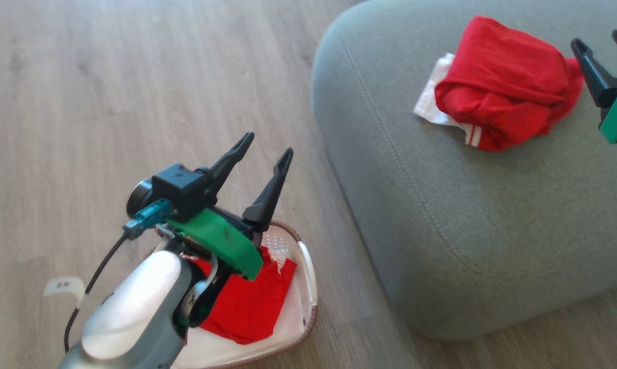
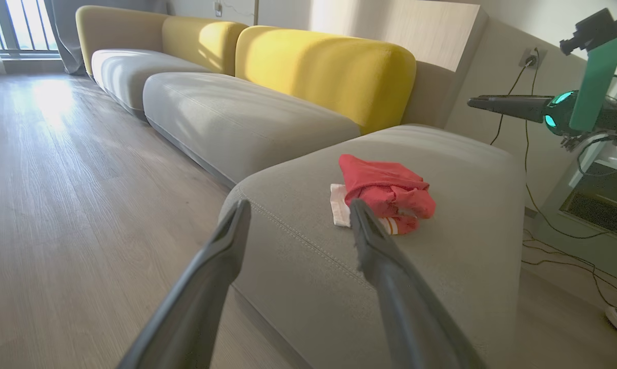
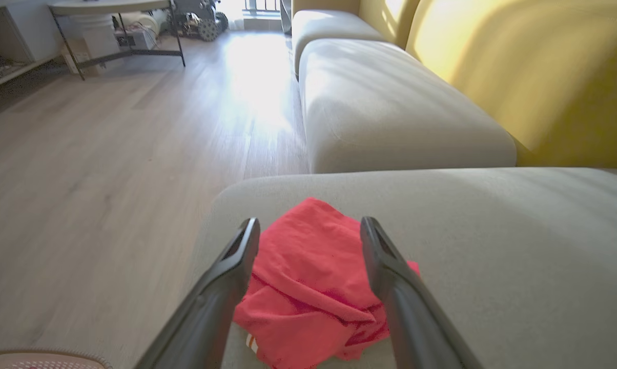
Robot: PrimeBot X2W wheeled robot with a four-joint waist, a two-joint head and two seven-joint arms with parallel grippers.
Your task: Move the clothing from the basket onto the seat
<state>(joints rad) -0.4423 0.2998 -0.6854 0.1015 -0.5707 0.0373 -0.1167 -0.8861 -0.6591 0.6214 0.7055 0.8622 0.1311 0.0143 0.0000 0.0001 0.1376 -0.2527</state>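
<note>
Slumping on stitched seat [image 1: 441,205], crumpled red clothing [image 1: 503,87], left gripper [image 1: 268,144], right gripper [image 1: 598,38] both splayed

Clothing [image 1: 503,87], 1 o'clock: bright red, white panel, thin white stripes at hem. More red on white in basket [image 1: 309,277], 6 o'clock; cream, perforated, brown woven rim. Seat [image 1: 441,205]: grey-green, double stitch line. Floor [image 1: 108,102]: pale wood grain. Backrests [image 2: 329,72]: mustard yellow. Left gripper [image 1: 268,142]: black fingers, green mount.

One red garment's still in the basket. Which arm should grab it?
Left, probably. The left gripper hangs open over the basket and its red garment; the right gripper is over the seat, beside the other garment.
</note>
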